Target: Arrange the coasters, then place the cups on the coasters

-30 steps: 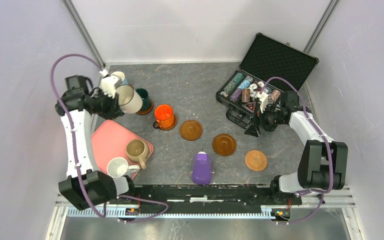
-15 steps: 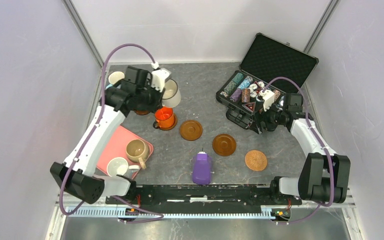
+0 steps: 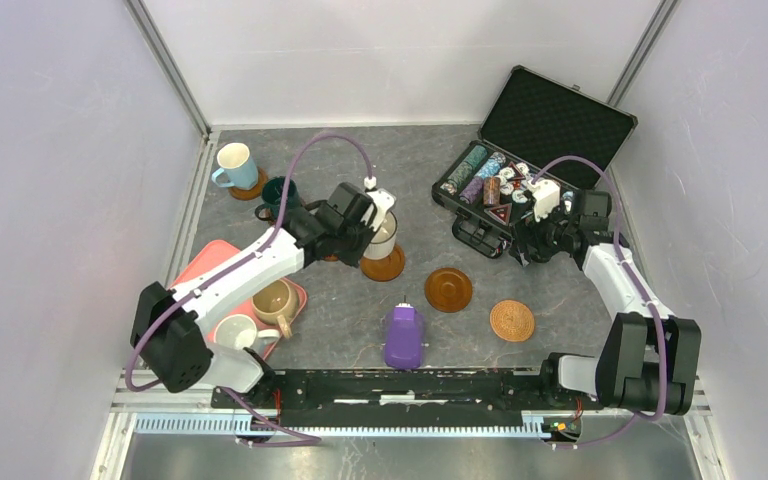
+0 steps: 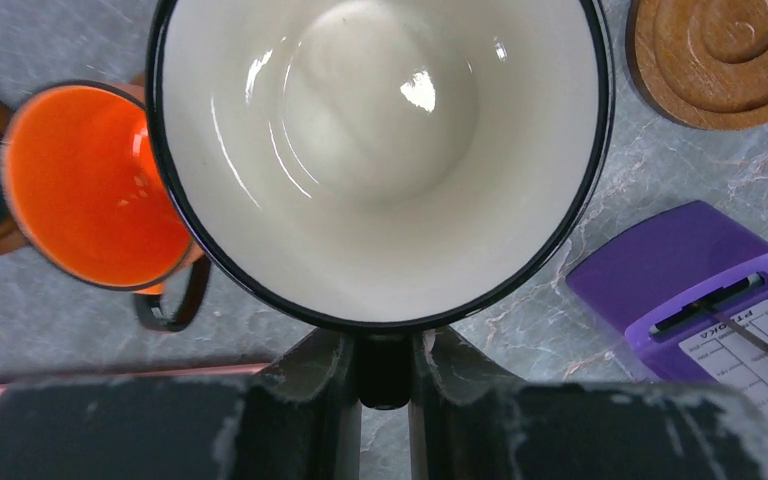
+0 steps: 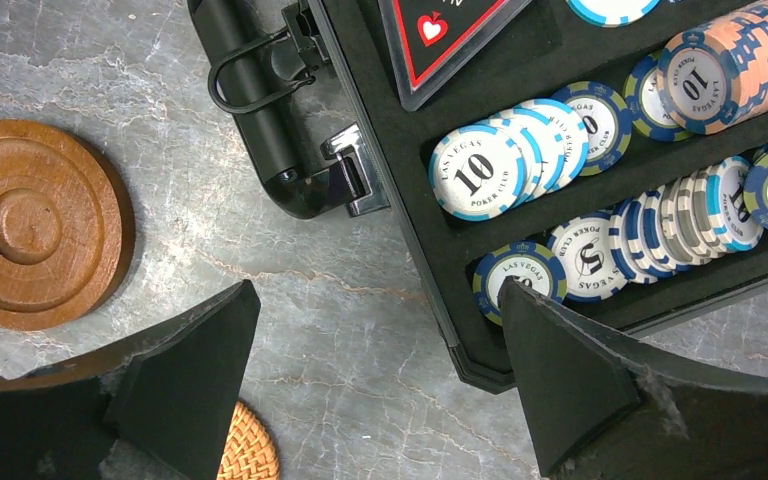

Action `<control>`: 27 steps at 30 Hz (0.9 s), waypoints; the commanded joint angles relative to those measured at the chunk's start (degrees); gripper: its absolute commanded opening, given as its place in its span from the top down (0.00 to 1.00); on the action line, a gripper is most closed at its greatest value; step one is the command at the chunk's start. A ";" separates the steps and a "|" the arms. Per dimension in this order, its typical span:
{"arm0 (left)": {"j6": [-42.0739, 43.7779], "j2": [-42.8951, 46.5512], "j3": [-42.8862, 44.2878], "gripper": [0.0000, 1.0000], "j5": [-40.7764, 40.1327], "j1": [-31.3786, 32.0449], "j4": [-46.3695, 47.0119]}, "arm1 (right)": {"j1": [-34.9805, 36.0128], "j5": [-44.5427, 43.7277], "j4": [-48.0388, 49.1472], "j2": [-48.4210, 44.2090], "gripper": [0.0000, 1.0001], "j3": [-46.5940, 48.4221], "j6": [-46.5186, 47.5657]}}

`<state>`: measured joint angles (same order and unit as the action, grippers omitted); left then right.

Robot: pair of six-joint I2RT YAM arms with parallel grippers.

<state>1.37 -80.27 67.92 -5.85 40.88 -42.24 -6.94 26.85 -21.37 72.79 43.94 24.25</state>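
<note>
My left gripper (image 4: 384,345) is shut on the dark handle of the cream cup (image 3: 382,236), which is over a dark wood coaster (image 3: 385,268); I cannot tell whether they touch. The cup's cream inside (image 4: 380,140) fills the left wrist view. The orange cup (image 4: 90,190) stands just to its left. The light blue cup (image 3: 233,164) and the dark green cup (image 3: 282,192) stand on coasters at the back left. One bare wood coaster (image 3: 448,289) and a lighter woven coaster (image 3: 512,320) lie to the right. My right gripper (image 3: 526,244) hangs open by the case, nothing between its fingers (image 5: 190,380).
A pink tray (image 3: 207,262) at the front left holds a beige mug (image 3: 273,300) and a white mug (image 3: 232,333). A purple device (image 3: 404,336) lies at the front middle. An open black case of poker chips (image 3: 520,180) stands at the back right.
My left arm has swung the cream cup from the back left corner across to the right, to over the coaster beside the orange cup. The right gripper has barely moved.
</note>
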 commanded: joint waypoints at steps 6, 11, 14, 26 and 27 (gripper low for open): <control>-7.95 0.19 -7.64 0.98 -2.86 3.11 16.75 | -0.44 0.82 2.27 -0.17 0.02 -0.79 -0.52; -9.04 -0.90 -8.94 0.98 -3.21 3.14 20.44 | -0.53 1.19 2.24 0.16 0.02 -0.96 -0.35; -9.66 -2.27 -8.95 0.98 -3.23 3.13 21.13 | -0.53 1.45 2.09 0.29 0.02 -0.88 -0.26; -13.62 -5.21 -9.27 0.98 -5.69 3.06 20.20 | -0.53 2.08 2.07 0.82 0.02 -0.96 0.01; -14.03 -5.17 -9.38 0.98 -5.45 3.06 20.10 | -0.52 2.16 2.06 0.81 0.02 -1.04 0.01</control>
<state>-7.94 -86.13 57.78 -9.43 43.86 -27.68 -7.25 27.55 -20.62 73.23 43.46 24.27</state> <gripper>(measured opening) 0.240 0.979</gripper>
